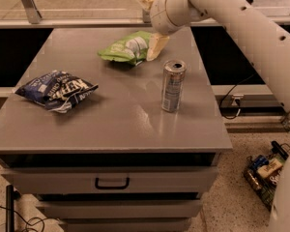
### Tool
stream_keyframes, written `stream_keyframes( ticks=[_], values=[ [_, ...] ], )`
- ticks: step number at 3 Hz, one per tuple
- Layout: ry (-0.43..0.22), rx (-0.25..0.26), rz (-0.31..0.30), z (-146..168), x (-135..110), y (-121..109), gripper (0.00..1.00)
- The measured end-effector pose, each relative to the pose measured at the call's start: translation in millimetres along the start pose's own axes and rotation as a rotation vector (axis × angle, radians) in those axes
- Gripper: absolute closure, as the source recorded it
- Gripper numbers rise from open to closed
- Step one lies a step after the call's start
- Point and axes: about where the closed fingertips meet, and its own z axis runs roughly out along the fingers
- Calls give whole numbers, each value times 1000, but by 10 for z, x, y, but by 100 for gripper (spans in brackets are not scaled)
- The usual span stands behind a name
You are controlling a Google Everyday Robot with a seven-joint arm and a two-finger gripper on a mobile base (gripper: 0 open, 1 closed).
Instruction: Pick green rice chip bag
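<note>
The green rice chip bag (126, 47) lies on the far middle of the grey table (111, 120), lime green with a white patch. My gripper (148, 24) hangs over the bag's right end on the white arm that reaches in from the upper right. It is open. One cream finger (155, 46) points down above the bag's right edge. The other finger (143, 2) is higher up, behind the bag near the table's far edge. The bag rests on the table and nothing holds it.
A silver drink can (173, 85) stands upright right of centre, in front of the gripper. A dark blue-and-white chip bag (55, 90) lies at the left. The table has drawers below (111, 182). A basket of items (266, 175) sits on the floor at right.
</note>
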Motion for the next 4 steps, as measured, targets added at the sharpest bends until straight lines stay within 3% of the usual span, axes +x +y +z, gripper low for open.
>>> stream_keyframes(
  ticks=[2,4],
  values=[
    [42,60,-109,185,-236,177,0],
    [50,76,-138,406,-406,255,0]
  ],
)
